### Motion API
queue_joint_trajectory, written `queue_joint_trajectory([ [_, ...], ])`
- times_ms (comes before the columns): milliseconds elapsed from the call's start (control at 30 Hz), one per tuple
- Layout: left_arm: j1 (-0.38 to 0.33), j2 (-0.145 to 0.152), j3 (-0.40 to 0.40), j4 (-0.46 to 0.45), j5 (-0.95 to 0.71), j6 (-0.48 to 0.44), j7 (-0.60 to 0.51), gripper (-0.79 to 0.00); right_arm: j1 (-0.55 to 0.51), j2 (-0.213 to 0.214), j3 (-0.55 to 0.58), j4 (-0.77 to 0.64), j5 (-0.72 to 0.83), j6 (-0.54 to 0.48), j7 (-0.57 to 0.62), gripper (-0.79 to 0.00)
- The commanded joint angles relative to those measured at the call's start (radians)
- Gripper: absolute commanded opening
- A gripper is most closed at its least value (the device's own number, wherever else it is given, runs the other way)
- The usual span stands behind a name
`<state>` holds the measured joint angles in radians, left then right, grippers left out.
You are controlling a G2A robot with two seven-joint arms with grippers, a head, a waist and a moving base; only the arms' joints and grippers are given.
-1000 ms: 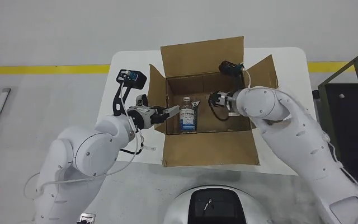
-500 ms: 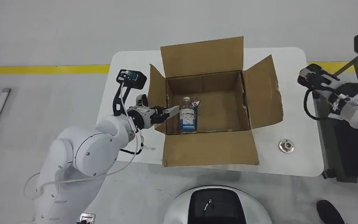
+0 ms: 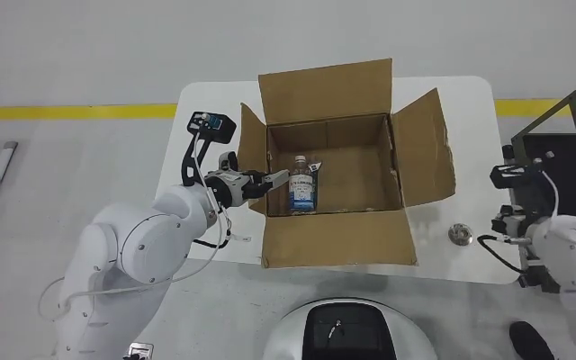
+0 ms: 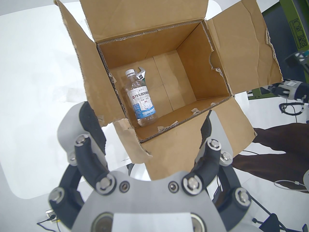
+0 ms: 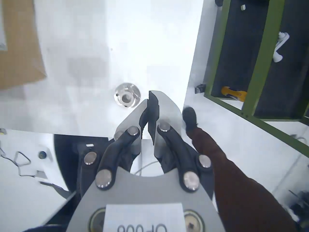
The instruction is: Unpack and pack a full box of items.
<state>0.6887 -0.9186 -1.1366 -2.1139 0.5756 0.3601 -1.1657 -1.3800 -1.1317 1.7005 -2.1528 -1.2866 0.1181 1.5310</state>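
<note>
White table [image 3: 216, 108] carries an open box [image 3: 337, 238] with all four flaps folded out. On its floor, close to the wall on the robot's left side, a bottle [image 3: 302, 187] lies on its side. A wrench [image 3: 315, 166] shows its head just beside the cap, and the rest of it is hidden by the bottle. On the table to the right of the box lies a small metal disc [image 3: 461, 234], which seems already unpacked.

The left gripper [image 3: 270, 180] hangs at the left wall of the box, jaws wide apart and holding nothing, pointed at the bottle. The right gripper [image 5: 150, 97] is over the right edge of the table, near the disc, with its jaws closed together on nothing.

I judge that the step in hand is moving the right gripper near the disc, while the left gripper stays still. To take out the bottle well, the left gripper should first pass over the torn left flap and wall, not through them. Then it should come down with one finger on each side of the bottle's body, at the label. A round bottle can roll, so the jaws should close slowly and squarely. The grip must stay away from the cap end, so that the wrench is not caught. The lift should go straight up until the bottle clears the rim.
</note>
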Motion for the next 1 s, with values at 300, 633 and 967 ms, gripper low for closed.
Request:
queue_joint_trajectory([
  [300, 0.0, 0.0, 0.0, 0.0, 0.0, 0.0, 0.0, 0.0, 0.002, -0.003, -0.052, 0.023, -0.007, 0.005, 0.004, -0.785],
  [633, 0.0, 0.0, 0.0, 0.0, 0.0, 0.0, 0.0, 0.0, -0.006, -0.006, -0.035, 0.111, 0.112, -0.01, -0.076, -0.785],
  [967, 0.0, 0.0, 0.0, 0.0, 0.0, 0.0, 0.0, 0.0, 0.031, 0.001, -0.023, 0.178, 0.16, -0.051, -0.08, -0.533],
])
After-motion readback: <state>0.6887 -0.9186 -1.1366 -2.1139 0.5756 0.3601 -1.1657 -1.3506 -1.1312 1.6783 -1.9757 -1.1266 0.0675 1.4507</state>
